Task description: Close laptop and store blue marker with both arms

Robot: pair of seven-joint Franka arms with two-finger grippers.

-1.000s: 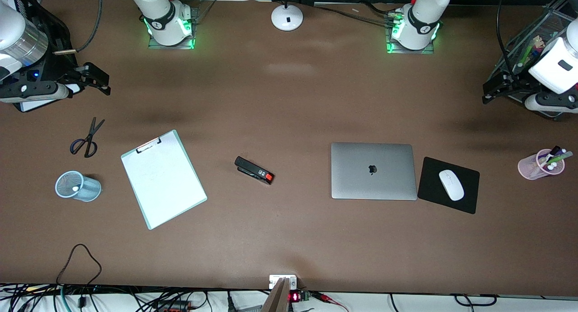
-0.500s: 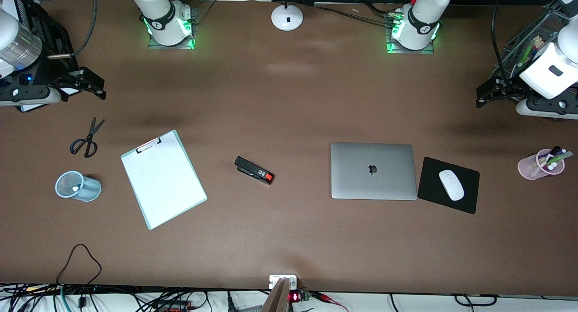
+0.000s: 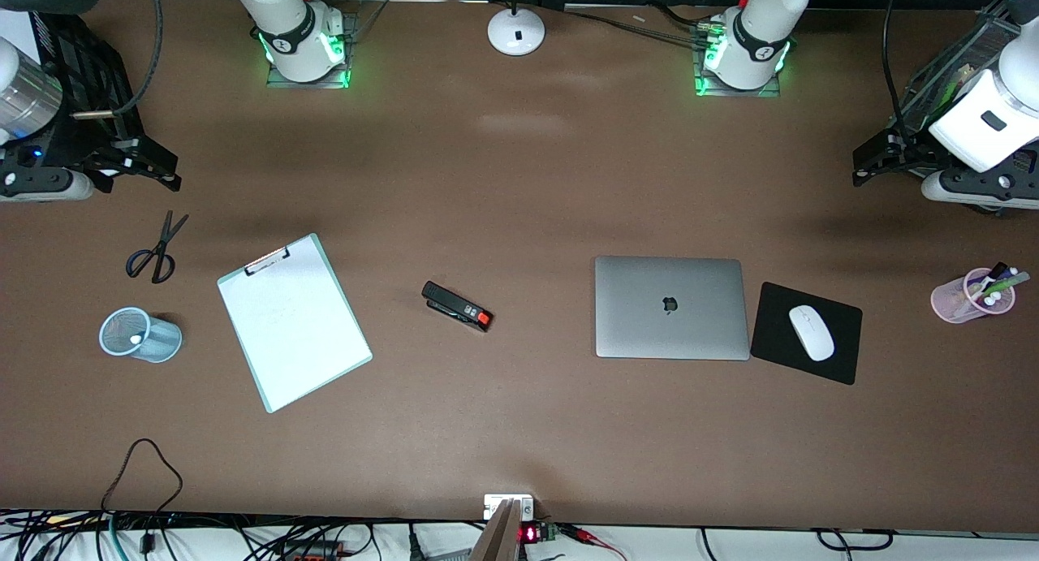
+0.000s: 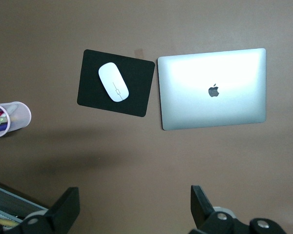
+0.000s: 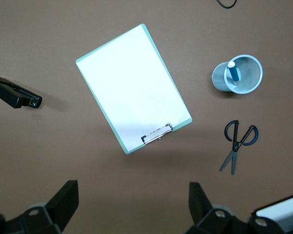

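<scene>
Inside mesh cup point(image 5: 237, 73), marker point(image 5: 231, 71) upright; laptop point(image 3: 671, 307) lid down; left hand point(image 4: 132, 207), right hand point(image 5: 132, 204) both spread, high over surface point(image 3: 519, 179) ends.

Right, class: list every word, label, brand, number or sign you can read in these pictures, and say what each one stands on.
No words or numbers can be read anywhere.
Laptop: a dark apple-shaped logo on its closed lid, with no lettering.
Stapler: a small pale label, too small to read.
Clipboard: the white sheet looks blank.
Arm bases: a small round mark, too small to read.
</scene>
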